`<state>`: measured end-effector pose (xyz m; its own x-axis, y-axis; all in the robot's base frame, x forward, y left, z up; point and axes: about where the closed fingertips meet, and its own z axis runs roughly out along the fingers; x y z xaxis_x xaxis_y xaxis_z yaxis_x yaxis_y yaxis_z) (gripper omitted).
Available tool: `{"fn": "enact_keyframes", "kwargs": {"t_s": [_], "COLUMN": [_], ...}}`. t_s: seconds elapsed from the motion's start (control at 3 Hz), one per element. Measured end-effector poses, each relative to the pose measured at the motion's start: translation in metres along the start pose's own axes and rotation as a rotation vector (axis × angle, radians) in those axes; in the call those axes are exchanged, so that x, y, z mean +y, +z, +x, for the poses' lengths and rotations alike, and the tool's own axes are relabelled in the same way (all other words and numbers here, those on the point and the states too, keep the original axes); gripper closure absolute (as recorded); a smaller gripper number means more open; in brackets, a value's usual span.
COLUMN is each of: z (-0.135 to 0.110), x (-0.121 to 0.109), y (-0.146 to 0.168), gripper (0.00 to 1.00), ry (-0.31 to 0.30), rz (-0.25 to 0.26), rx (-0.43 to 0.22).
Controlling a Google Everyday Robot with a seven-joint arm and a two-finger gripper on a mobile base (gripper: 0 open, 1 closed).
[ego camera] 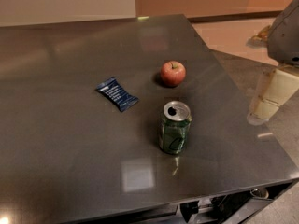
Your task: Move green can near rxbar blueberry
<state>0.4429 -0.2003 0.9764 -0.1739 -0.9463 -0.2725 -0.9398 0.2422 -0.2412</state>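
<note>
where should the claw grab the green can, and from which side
Probably best to grip the green can around the middle of its round side wall, coming in level from the right, where the claw hangs past the table edge. The can stands upright, open top up. The apple behind it and the rxbar blueberry to its left lie clear of that path.
</note>
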Motion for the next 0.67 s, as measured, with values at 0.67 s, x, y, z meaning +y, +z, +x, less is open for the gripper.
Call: {"fn": "enact_keyframes", "kwargs": {"t_s": [0.67], "z": [-0.057], "x": [0.026], "y": [0.042], "gripper": [0.0], "ry": [-0.123], "rz": [-0.122], "rx": [-0.183]}}
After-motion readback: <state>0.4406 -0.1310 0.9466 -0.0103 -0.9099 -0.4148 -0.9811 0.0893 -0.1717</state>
